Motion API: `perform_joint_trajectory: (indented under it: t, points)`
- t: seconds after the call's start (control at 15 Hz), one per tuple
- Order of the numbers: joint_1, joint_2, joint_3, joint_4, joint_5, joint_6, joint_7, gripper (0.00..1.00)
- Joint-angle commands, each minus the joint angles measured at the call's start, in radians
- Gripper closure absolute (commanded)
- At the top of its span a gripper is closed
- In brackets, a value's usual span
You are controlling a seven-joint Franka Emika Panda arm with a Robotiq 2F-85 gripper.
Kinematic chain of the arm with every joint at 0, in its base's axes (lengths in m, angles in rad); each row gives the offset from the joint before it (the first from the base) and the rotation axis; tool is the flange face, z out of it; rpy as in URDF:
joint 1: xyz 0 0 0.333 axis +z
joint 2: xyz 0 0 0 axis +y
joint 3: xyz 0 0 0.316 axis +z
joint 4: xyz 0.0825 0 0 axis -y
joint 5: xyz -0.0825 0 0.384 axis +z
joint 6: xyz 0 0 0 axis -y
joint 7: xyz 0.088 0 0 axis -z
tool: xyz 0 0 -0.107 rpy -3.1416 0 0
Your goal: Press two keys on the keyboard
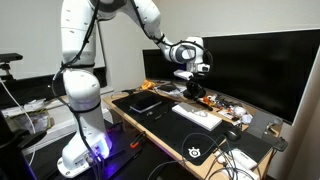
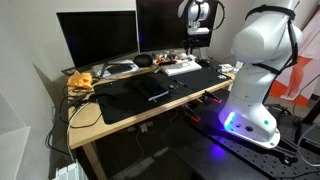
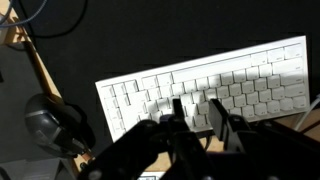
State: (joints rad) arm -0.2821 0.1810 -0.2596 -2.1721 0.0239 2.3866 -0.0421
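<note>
The keyboard (image 3: 200, 85), a white slab, lies slightly tilted across the wrist view on a black mat (image 3: 150, 40). In both exterior views it sits on the far part of the wooden worktop (image 2: 90, 125), in front of the dark monitors (image 2: 97, 38). A black tablet-like rectangle (image 1: 147, 103) lies further along the mat, apart from the keyboard (image 1: 197, 117). The same mat bears a white logo (image 1: 200, 150) at one corner.

The gripper (image 3: 198, 122) hangs over the keyboard's lower rows. Its 2 dark fingers (image 3: 177, 115) stand a little apart, with keys showing in the gap, and they pinch nothing. In an exterior view the gripper (image 1: 191, 92) appears to be above the keys rather than on them, though the picture is too small to be sure. The white arm (image 2: 255, 40) reaches over from its base beside the worktop.
</note>
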Motion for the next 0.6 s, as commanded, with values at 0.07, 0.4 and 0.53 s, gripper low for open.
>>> perform_joint_trajectory:
  t: [0.07,0.4,0.53]
  points:
    - [-0.002,0.001,0.001,0.003,0.004,-0.004,-0.006,0.27]
    - [-0.003,-0.001,0.002,0.003,0.008,-0.004,-0.016,0.0]
    - [-0.003,-0.005,0.002,-0.001,0.004,-0.002,-0.019,0.0]
